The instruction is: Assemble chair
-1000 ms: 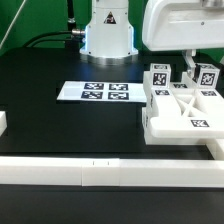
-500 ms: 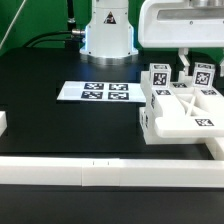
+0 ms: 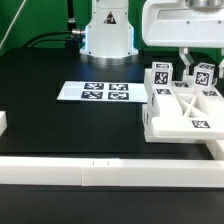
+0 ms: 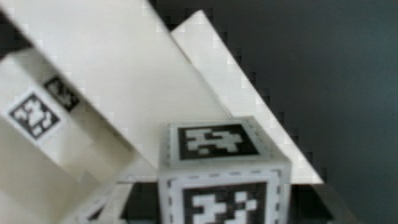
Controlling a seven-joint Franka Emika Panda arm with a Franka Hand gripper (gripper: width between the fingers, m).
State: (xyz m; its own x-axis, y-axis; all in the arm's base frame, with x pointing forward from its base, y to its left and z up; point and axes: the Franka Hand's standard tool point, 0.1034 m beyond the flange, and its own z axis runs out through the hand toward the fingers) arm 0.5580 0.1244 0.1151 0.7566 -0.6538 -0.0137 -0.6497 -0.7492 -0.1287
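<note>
Black and matte, the worktop (image 3: 60, 65) fills most of the exterior view, with the robot's white base (image 3: 108, 32) standing at its far edge. Flat on the dark surface near the middle lies the marker board (image 3: 94, 92), a thin white sheet with two rows of square tags. Long plain white border rails (image 3: 70, 170) run along the near edge, and one more turns back along the exterior view's right.

Toward the exterior view's right sits the chair, not yet complete: the X-braced frame (image 3: 185, 113) lies flat as a blocky white slab with tags on its faces, and behind it stand two cube-ended pegs, one (image 3: 160, 76) to the left and one (image 3: 205, 76) to the right, each showing a black-and-white tag.

Above these parts hangs the arm's white wrist housing, and the pincer (image 3: 191, 64) reaches down around the right-hand peg. Its fingers stand partly apart, clamped on that peg's cube. The wrist view shows a tagged peg cube (image 4: 224, 178) close up against slanting white faces.
</note>
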